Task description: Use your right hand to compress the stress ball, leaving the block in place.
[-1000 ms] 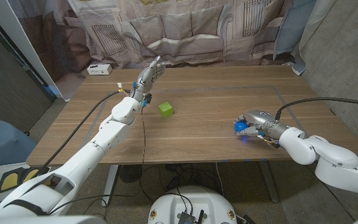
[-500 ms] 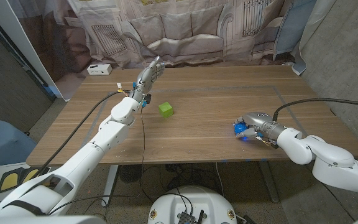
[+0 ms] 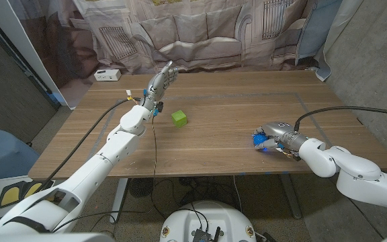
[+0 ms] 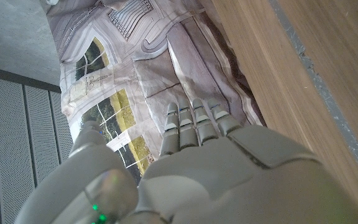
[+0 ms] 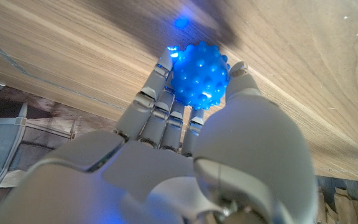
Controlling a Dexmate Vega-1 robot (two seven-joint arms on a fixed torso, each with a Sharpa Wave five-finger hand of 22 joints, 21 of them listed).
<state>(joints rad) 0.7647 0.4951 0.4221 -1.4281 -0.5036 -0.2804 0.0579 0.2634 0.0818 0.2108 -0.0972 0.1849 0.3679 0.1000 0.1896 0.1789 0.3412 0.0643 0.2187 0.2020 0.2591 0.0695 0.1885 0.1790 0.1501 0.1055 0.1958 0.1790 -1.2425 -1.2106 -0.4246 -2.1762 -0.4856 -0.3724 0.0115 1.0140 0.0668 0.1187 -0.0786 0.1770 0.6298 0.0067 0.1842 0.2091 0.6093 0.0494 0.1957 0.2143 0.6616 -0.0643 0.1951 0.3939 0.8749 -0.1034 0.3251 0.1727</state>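
In the head view, your right hand [image 3: 276, 134] sits at the right of centre, low in the frame, fingers wrapped over the blue stress ball [image 3: 260, 140] on the counter [image 3: 234, 101]; compared with a second ago it has barely moved, and neither has the ball. The green block [image 3: 179, 118] lies left of centre, unmoved. Your left hand [image 3: 160, 81] stands upper left of centre, fingers straight, holding nothing, unchanged.

In the left wrist view, your left hand [image 4: 194, 162] shows extended fingers.

In the right wrist view, your right hand [image 5: 185, 155] pinches the glowing knobbly ball [image 5: 199, 76] between fingers and thumb.
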